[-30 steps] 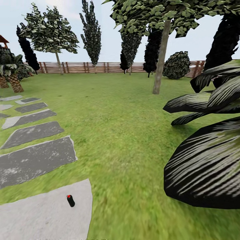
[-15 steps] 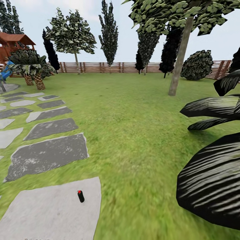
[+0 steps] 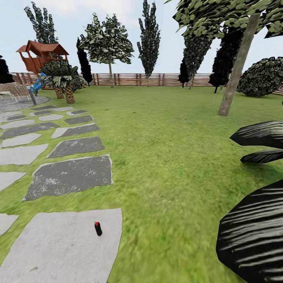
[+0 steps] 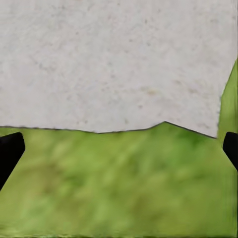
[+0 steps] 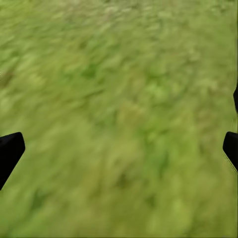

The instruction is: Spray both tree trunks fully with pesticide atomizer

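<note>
I'm in the garden: wide lawn [image 3: 169,157] out to the slat fence [image 3: 129,79] at the far side, wooden play tower [image 3: 41,55] far left with a scaly-trunked palm [image 3: 65,78] next to it. A run of grey paving slabs [image 3: 72,175] goes from near left toward the tower. One target tree has its smooth leaning trunk [image 3: 237,70] far right on the grass; a second leafy tree [image 3: 108,41] stands far centre-left near the fence, and I judge it the other target but can't confirm at this range. Big dark striped leaves [image 3: 251,239] crowd the near right edge. The pesticide atomizer [image 3: 98,228], a small dark can with a red top, sits roughly upright on the nearest pale slab [image 3: 59,251], near left, close to its grass-side edge. Step in hand: approach for the pickup, nothing grasped yet. Left gripper [image 4: 119,148] has its fingertips spread wide and empty, over the slab-grass edge; right gripper [image 5: 119,146] is likewise spread, over bare grass. Next move, my call: roll closer and bear left, lower an arm, centre the can between the fingers, then close. Left arm looks the better placed. The can is small, so tipping it on contact is the risk.
</note>
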{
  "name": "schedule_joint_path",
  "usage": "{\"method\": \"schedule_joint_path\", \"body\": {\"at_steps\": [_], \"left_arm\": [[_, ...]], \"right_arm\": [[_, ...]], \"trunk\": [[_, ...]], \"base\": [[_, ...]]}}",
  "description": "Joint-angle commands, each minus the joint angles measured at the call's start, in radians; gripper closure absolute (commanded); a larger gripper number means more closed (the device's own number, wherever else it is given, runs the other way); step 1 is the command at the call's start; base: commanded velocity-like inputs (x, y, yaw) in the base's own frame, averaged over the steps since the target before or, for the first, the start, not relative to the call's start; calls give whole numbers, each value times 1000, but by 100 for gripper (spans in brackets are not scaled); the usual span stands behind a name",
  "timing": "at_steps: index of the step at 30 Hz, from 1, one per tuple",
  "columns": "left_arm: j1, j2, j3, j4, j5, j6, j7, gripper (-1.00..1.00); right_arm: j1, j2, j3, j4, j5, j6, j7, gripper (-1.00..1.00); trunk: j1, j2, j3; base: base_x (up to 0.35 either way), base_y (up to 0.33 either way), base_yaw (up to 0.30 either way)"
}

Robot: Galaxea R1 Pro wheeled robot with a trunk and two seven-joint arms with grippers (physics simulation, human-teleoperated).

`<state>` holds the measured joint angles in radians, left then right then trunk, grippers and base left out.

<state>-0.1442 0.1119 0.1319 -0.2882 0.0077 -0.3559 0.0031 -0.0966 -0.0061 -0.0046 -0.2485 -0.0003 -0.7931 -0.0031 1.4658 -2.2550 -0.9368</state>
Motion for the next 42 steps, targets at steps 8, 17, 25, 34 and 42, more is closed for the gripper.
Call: {"method": "schedule_joint_path", "body": {"at_steps": [8,17,25,34,42], "left_arm": [[0,0,1,0,0,0,0,-100],[0,0,2,0,0,0,0,-100],[0,0,2,1,0,1,0,-100],[0,0,2,1,1,2,0,-100],[0,0,2,1,1,1,0,-100]], "right_arm": [[0,0,0,0,0,0,0,-100],[0,0,2,0,-1,0,3,-100],[0,2,1,0,0,0,2,-100],[0,2,2,0,0,0,3,-100],[0,2,1,0,0,0,3,-100]], "trunk": [[0,0,0],[0,0,0],[0,0,0],[0,0,0],[0,0,0]], "base": [[66,-254,278],[88,-100,237],[141,0,15],[332,0,217],[206,-71,5]]}}
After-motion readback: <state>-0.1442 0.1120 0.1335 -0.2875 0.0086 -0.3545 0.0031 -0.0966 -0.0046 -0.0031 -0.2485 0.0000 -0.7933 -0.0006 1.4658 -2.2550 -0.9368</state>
